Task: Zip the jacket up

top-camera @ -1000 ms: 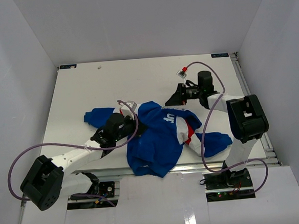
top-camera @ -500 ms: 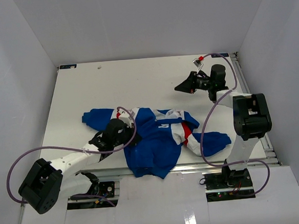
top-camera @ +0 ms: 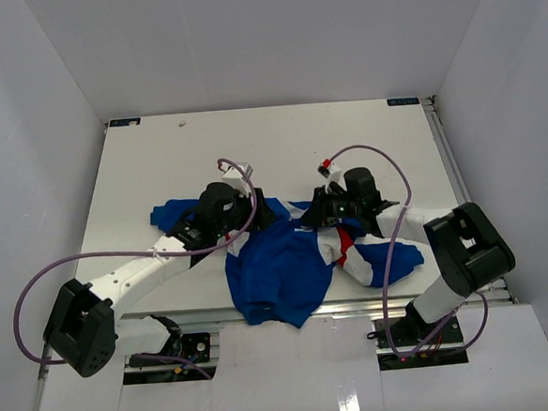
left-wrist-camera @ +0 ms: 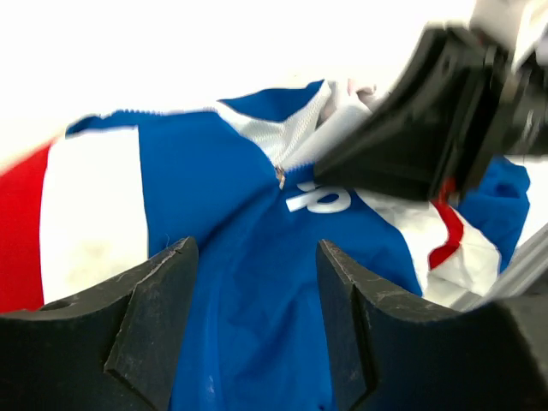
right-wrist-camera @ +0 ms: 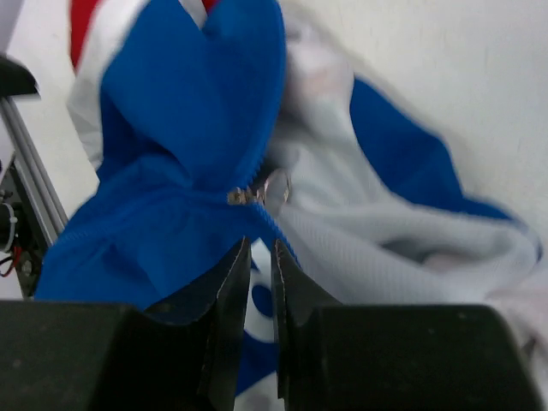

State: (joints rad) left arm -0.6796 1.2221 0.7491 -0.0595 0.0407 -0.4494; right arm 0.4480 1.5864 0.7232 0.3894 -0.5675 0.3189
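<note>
Right tool [right-wrist-camera: 259, 265] nearly closed beside jacket [top-camera: 278, 266] with unreadable white lettering.

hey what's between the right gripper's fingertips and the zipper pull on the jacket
Nothing but jacket cloth. In the right wrist view the right gripper, fingers nearly together, sits just short of the zipper pull, with blue fabric and white lettering showing in the gap.

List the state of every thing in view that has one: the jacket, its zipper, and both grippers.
jacket: lying crumpled on the table, collar end open.
zipper pull: near the collar, held by neither gripper.
left gripper: open, fingers over the blue front panel.
right gripper: nearly shut, fingertips just short of the zipper pull, gripping nothing.
</note>
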